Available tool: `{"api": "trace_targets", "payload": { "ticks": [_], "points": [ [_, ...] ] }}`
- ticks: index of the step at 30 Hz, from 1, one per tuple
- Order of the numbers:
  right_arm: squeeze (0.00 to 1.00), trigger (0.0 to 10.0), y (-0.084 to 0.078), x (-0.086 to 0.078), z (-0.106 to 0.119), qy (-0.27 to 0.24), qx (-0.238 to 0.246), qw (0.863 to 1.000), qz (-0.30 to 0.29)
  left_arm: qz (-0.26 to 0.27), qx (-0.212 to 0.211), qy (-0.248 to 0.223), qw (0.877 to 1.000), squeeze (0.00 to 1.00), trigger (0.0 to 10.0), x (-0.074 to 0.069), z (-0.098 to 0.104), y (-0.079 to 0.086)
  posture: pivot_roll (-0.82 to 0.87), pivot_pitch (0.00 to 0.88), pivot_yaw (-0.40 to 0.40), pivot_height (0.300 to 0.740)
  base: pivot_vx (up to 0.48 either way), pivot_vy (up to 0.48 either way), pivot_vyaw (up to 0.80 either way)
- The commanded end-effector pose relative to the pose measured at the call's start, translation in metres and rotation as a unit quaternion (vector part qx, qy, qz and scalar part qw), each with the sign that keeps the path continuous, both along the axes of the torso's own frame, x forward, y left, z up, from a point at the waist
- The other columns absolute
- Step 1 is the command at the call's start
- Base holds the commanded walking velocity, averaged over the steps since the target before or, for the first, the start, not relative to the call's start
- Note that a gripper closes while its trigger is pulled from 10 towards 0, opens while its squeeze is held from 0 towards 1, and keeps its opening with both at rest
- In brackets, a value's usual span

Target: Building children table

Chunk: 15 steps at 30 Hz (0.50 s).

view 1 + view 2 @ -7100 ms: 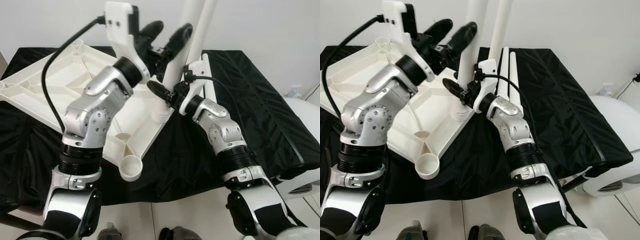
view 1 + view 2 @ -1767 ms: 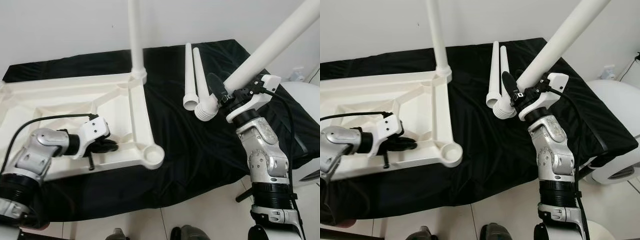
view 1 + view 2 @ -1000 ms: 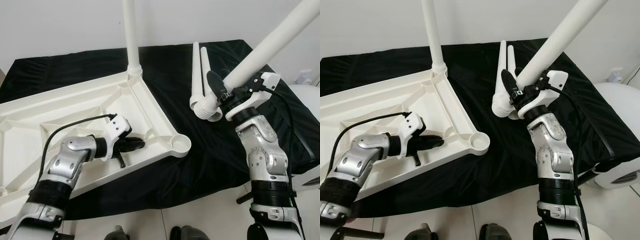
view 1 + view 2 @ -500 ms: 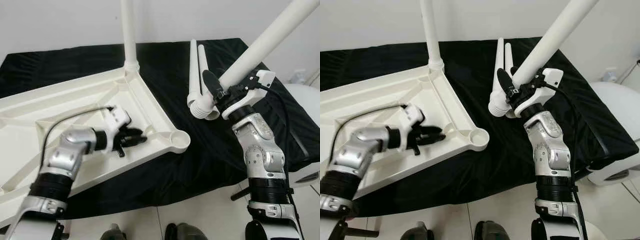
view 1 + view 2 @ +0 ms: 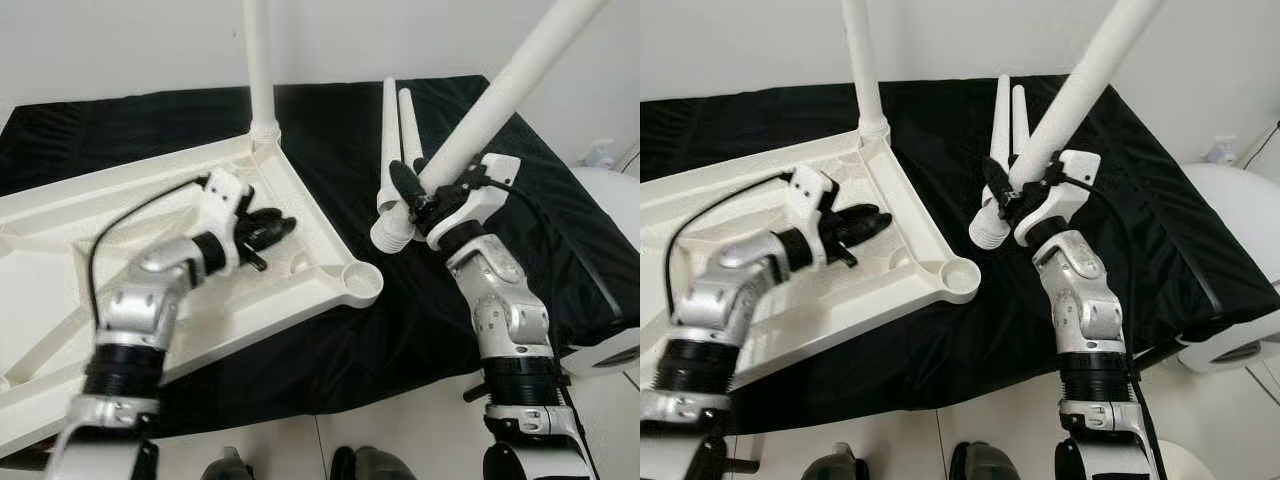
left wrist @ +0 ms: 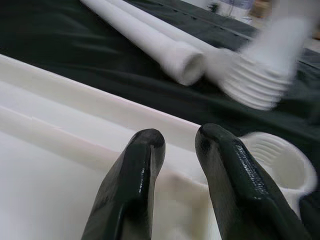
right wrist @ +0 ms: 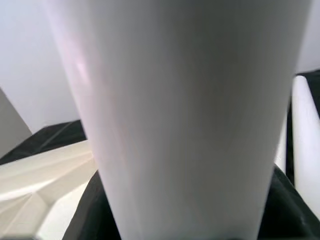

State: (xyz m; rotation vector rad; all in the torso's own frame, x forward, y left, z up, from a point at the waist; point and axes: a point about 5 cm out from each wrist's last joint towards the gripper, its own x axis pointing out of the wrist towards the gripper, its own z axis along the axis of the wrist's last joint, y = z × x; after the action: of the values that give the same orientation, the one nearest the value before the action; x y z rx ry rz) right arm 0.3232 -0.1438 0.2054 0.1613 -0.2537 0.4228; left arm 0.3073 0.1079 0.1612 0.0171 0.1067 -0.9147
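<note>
The white tabletop (image 5: 60, 250) lies upside down on a black cloth. One white leg (image 5: 258, 70) stands screwed into its far corner. The near right corner socket (image 5: 358, 285) is empty. My left gripper (image 5: 278, 226) hovers over the tabletop's inside near the right rim, its fingers (image 6: 140, 165) a narrow gap apart with nothing between them. My right gripper (image 5: 415, 188) is shut on a second white leg (image 5: 490, 110), held tilted. That leg's threaded end (image 5: 390, 232) hangs just above and behind the empty socket (image 6: 280, 165). Two loose legs (image 5: 395, 125) lie side by side on the cloth behind it.
The black cloth (image 5: 540, 200) covers the low surface under everything and hangs over its front edge. A white rounded object (image 5: 612, 210) stands at the right, beside the cloth. Tiled floor (image 5: 400, 440) runs along the near side.
My left gripper has come down from high above the tabletop to hover low over its inside. My right arm has brought the leg's threaded end to the right.
</note>
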Motion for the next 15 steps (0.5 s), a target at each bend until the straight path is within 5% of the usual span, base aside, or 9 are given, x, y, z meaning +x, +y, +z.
{"api": "trace_targets", "payload": {
  "ticks": [1,14,15],
  "points": [
    [0.0,10.0,0.002,-0.001,-0.002,-0.008,-0.017,1.0,0.003,-0.005,0.012,-0.005,1.0,0.0,10.0,-0.004,0.0,-0.004,0.03,0.032,-0.013,0.74,0.0,0.0,0.0],
    [0.0,10.0,0.013,-0.005,0.003,-0.044,-0.017,0.998,0.029,-0.048,0.062,-0.04,0.996,0.0,10.0,-0.034,-0.008,-0.021,0.05,0.015,-0.035,0.74,0.0,0.0,0.0],
    [0.0,2.4,0.013,-0.005,0.004,-0.046,-0.01,0.998,0.031,-0.071,0.074,-0.035,0.994,0.0,10.0,-0.043,-0.01,-0.022,0.05,0.015,-0.039,0.74,0.0,0.0,0.0]
  ]
}}
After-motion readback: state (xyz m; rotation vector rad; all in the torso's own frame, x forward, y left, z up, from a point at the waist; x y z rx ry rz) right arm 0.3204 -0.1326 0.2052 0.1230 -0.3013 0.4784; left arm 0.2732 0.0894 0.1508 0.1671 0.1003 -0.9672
